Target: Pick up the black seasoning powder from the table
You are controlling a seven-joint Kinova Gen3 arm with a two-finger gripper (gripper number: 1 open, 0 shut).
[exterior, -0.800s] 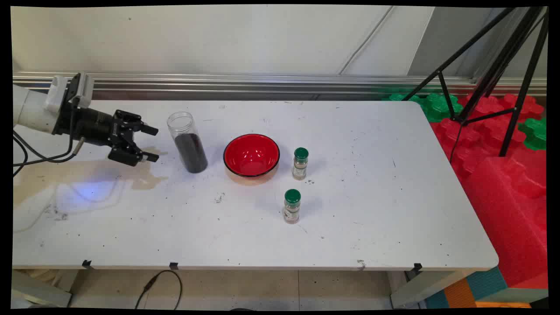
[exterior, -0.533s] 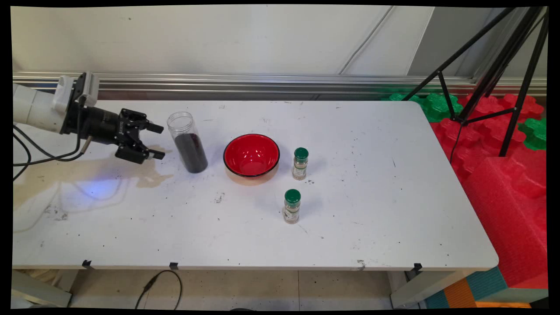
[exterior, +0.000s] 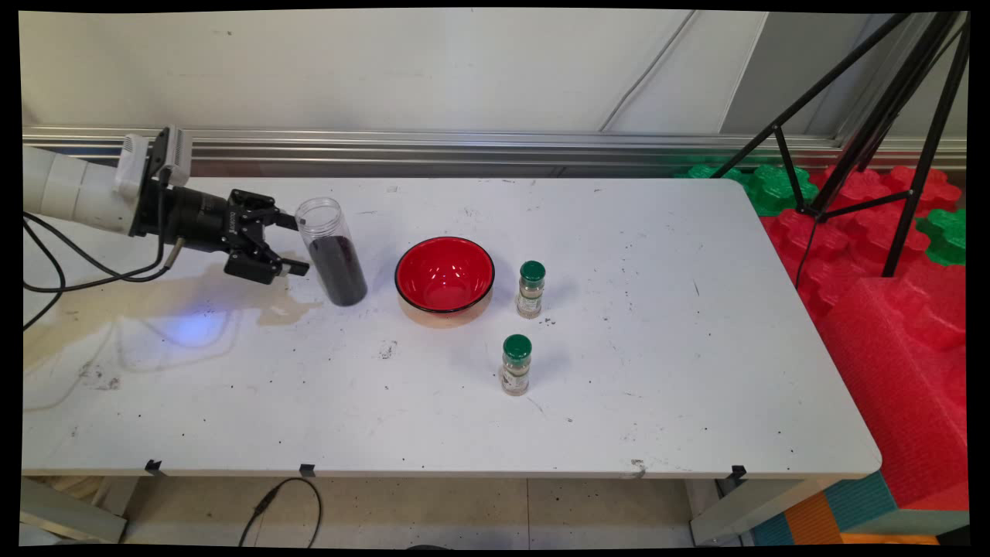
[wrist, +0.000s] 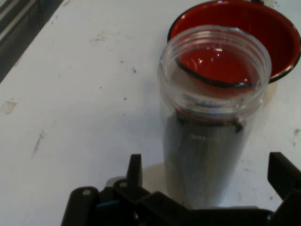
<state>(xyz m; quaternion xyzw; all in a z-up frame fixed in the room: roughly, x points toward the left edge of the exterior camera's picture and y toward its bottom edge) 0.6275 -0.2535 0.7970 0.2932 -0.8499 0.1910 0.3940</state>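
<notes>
A tall clear jar [exterior: 332,251] with no lid stands on the white table [exterior: 657,371], its lower half filled with something dark. My gripper [exterior: 296,245] is open and slants downward just left of the jar, its two fingertips at the jar's left side, one behind and one in front. In the hand view the jar [wrist: 211,117] stands between my spread fingers [wrist: 135,169], with the gripper [wrist: 209,181] at about its middle height. Just beyond the jar sits a red bowl [exterior: 445,275], also in the hand view [wrist: 273,28].
Two small spice jars with green caps stand right of the bowl, one [exterior: 530,288] close beside it and one [exterior: 516,363] nearer the front edge. The arm's brownish shadow falls on the table's left part. A black tripod [exterior: 874,116] and red foam blocks [exterior: 897,309] stand at the right.
My gripper has moved right toward the clear jar, from a gap away to its fingertips beside the jar. It stays open. Nothing else has moved.
</notes>
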